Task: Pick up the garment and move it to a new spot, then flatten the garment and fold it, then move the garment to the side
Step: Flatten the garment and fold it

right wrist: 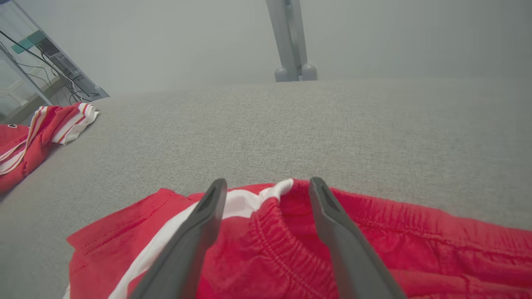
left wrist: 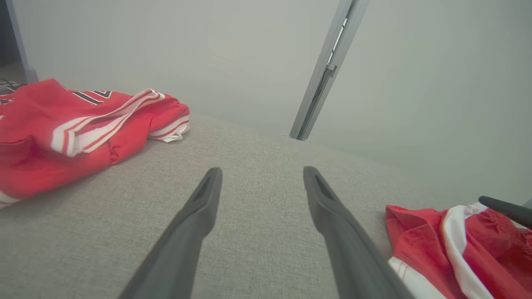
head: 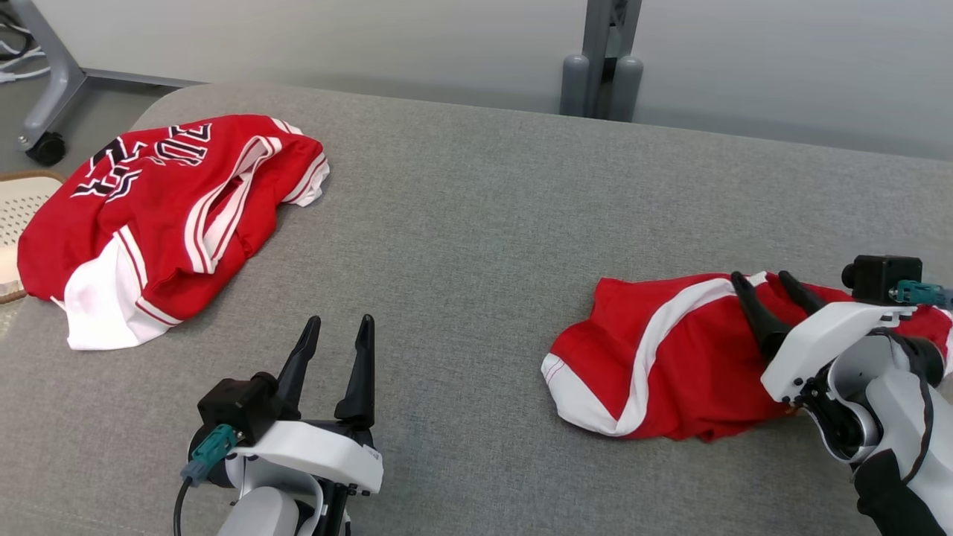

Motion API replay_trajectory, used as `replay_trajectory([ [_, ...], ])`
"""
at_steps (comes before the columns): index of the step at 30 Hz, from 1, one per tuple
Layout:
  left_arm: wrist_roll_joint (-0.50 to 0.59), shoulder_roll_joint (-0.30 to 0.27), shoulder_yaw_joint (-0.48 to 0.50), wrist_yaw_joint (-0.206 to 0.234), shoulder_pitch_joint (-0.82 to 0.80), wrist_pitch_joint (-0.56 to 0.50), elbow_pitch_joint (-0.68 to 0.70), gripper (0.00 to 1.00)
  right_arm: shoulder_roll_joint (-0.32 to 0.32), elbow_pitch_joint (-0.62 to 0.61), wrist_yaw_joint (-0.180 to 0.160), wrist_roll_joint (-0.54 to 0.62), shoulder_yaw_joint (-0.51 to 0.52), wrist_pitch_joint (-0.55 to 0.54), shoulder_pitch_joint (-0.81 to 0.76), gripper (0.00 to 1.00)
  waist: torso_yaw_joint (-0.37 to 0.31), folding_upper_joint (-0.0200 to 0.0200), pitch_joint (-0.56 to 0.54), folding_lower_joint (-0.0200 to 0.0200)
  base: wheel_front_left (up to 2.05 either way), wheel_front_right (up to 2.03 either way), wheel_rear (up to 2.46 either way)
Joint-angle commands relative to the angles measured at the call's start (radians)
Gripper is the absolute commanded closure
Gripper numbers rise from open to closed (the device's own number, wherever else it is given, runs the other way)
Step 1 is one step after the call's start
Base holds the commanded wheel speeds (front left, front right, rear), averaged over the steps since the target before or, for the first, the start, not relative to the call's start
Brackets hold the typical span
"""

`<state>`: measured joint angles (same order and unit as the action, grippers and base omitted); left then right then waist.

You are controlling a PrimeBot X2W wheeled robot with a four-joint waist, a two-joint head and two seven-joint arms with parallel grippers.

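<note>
Red shorts (head: 663, 372) with white side stripes lie crumpled on the grey padded table (head: 476, 223) at the right. My right gripper (head: 760, 277) is open, its fingers low over the elastic waistband of the shorts (right wrist: 266, 241), one on each side of a bunched ridge, nothing clamped. A red jersey (head: 164, 208) with white trim and black lettering lies rumpled at the far left. My left gripper (head: 340, 320) is open above bare table near the front, between the two garments. The left wrist view shows the jersey (left wrist: 41, 137) on its left and the shorts (left wrist: 419, 241) at lower right.
A grey metal post (head: 603, 67) stands behind the table's far edge. A frame leg with a caster (head: 45, 145) is on the floor at far left, and a pale perforated object (head: 15, 216) pokes out under the jersey at the left edge.
</note>
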<state>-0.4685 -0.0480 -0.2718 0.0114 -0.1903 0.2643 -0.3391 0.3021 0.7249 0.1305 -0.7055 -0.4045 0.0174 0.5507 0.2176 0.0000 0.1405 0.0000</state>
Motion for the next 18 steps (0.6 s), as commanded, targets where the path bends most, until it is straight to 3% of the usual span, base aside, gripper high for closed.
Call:
replay_trajectory([
  [1, -0.005, -0.004, 0.002, 0.004, -0.01, 0.001, -0.002, 0.0, 0.015, 0.006, 0.001, -0.027, -0.017, -0.014, 0.015, 0.0, 0.005, 0.0, 0.002, 0.0, 0.0, 0.0, 0.0],
  [9, -0.005, -0.004, 0.008, 0.007, -0.011, 0.001, 0.007, 0.0, 0.035, 0.019, 0.001, -0.11, -0.088, -0.019, 0.036, 0.0, 0.004, 0.0, 0.001, 0.0, 0.0, 0.0, 0.0],
  [10, -0.005, -0.004, 0.007, 0.008, -0.012, 0.001, 0.009, 0.0, 0.036, 0.021, 0.0, -0.12, -0.096, -0.015, 0.037, 0.25, 0.004, 0.0, 0.001, 0.0, 0.0, 0.0, 0.0],
  [11, -0.005, -0.004, 0.007, 0.009, -0.013, 0.001, 0.011, 0.0, 0.036, 0.023, 0.0, -0.131, -0.099, -0.012, 0.038, 0.8, 0.003, 0.0, 0.0, 0.0, 0.0, 0.0, 0.0],
  [12, -0.005, -0.004, 0.007, 0.009, -0.013, 0.001, 0.011, 0.0, 0.036, 0.023, 0.0, -0.131, -0.099, -0.012, 0.038, 0.8, 0.003, 0.0, 0.0, 0.0, 0.0, 0.0, 0.0],
  [13, -0.005, -0.004, 0.008, 0.008, -0.013, 0.001, 0.013, 0.0, 0.037, 0.022, 0.001, -0.138, -0.104, -0.002, 0.04, 1.0, 0.002, 0.0, -0.001, 0.0, 0.0, 0.0, 0.0],
  [18, -0.003, -0.004, 0.011, 0.01, -0.01, 0.001, 0.016, 0.0, 0.05, 0.015, 0.001, -0.162, -0.134, 0.052, 0.05, 1.0, -0.005, 0.0, -0.004, 0.0, 0.0, 0.0, 0.0],
])
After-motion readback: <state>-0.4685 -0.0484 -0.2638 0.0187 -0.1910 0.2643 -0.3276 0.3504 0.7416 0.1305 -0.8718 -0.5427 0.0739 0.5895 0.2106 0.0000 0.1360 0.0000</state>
